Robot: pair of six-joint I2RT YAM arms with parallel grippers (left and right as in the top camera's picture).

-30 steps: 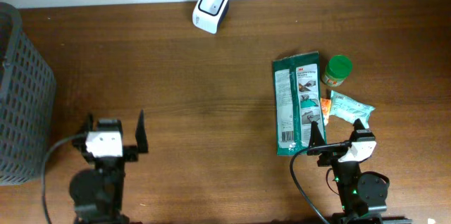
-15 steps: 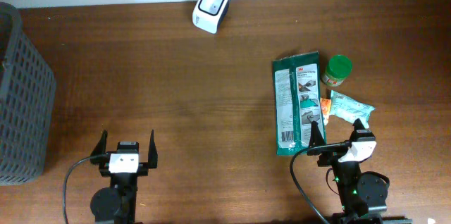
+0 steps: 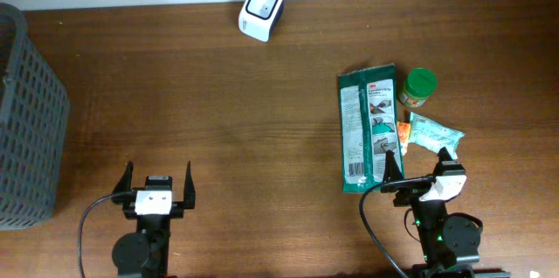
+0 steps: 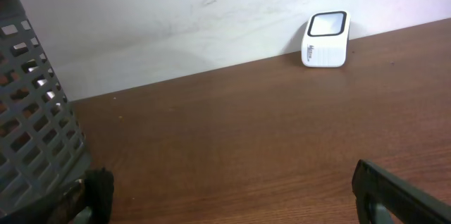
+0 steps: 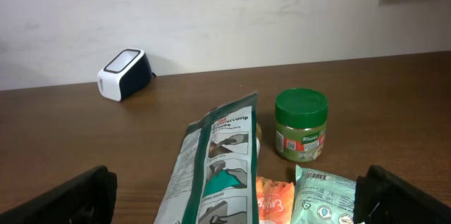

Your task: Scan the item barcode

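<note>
Soft, even light is falling across the table (image 3: 262, 94), leaving only faint shadows beside the scanner (image 3: 261, 10) at the far edge and the jar (image 3: 418, 87) near the right edge. The wood is looking matte; the wrist views are looking slightly soft.

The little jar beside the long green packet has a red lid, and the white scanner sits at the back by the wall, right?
Not quite: the lid on the jar is green, not red; the right wrist view shows it. The jar is beside the green packet, and the white scanner sits back by the wall.
</note>
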